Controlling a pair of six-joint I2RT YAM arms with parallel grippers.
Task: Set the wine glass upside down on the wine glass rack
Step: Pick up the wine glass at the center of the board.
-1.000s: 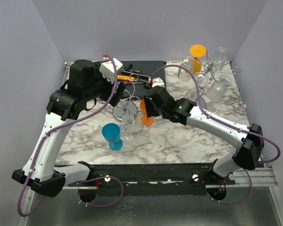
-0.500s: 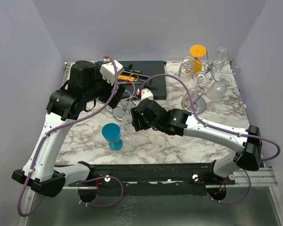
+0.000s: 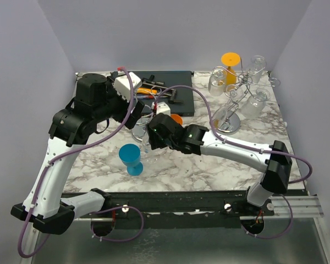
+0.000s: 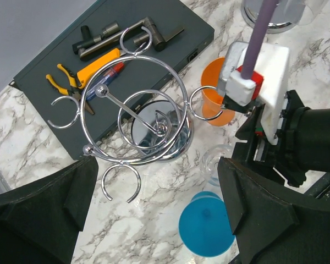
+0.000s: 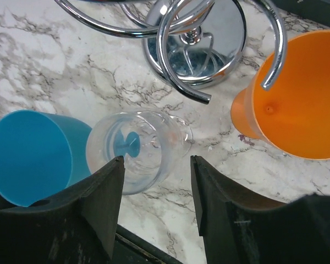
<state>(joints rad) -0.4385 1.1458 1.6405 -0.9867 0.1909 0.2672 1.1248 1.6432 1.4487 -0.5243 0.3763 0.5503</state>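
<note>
On the marble table (image 5: 71, 66) the wine glass (image 5: 137, 151) stands upright at six o'clock of the rack (image 5: 195, 38) base. The blue cup (image 5: 30, 157) is at its nine and the orange cup (image 5: 294, 110) at its two. The right gripper (image 5: 155, 165) hangs above it, jaws released and holding nothing — the left gripper (image 4: 158, 165) gapes wide over the rack.

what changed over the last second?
The right hand swung left, from over the orange glass to above the clear glass, open and gripping nothing. The orange glass now shows only its rim behind the right hand. The blue glass, far rack and open left hand barely changed.
</note>
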